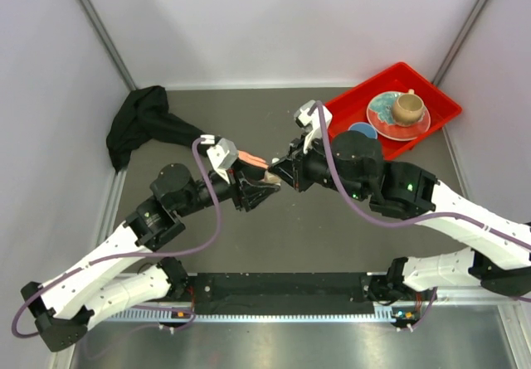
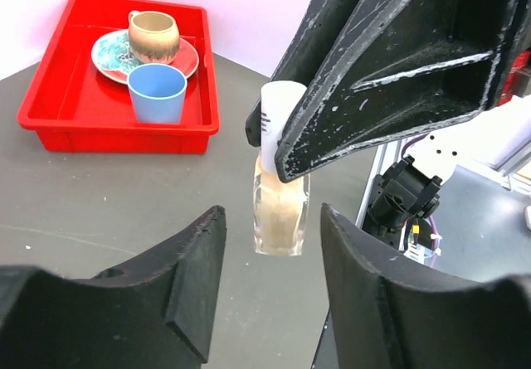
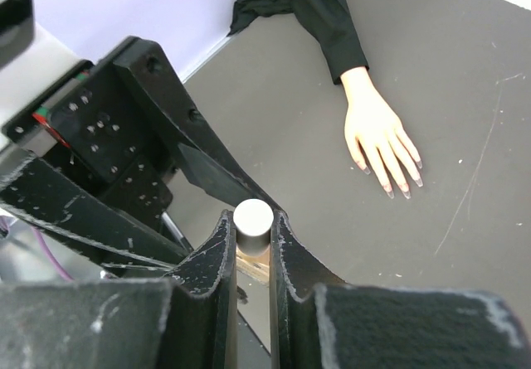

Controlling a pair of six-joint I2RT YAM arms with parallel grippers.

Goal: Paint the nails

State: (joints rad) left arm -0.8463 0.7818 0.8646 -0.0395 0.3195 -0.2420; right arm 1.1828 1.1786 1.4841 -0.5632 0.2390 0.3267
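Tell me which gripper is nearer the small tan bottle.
Right. The right gripper is shut on the tan bottle at its white cap; the left gripper has open jaws flanking the body, gaps on both sides.

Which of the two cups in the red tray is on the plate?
The tan mug sits on the patterned plate; the blue cup stands beside it, directly on the red tray.

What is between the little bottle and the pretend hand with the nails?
Just bare grey table. The right wrist view shows the right tool pinching the white-capped bottle, with nothing lying between it and the mannequin hand.
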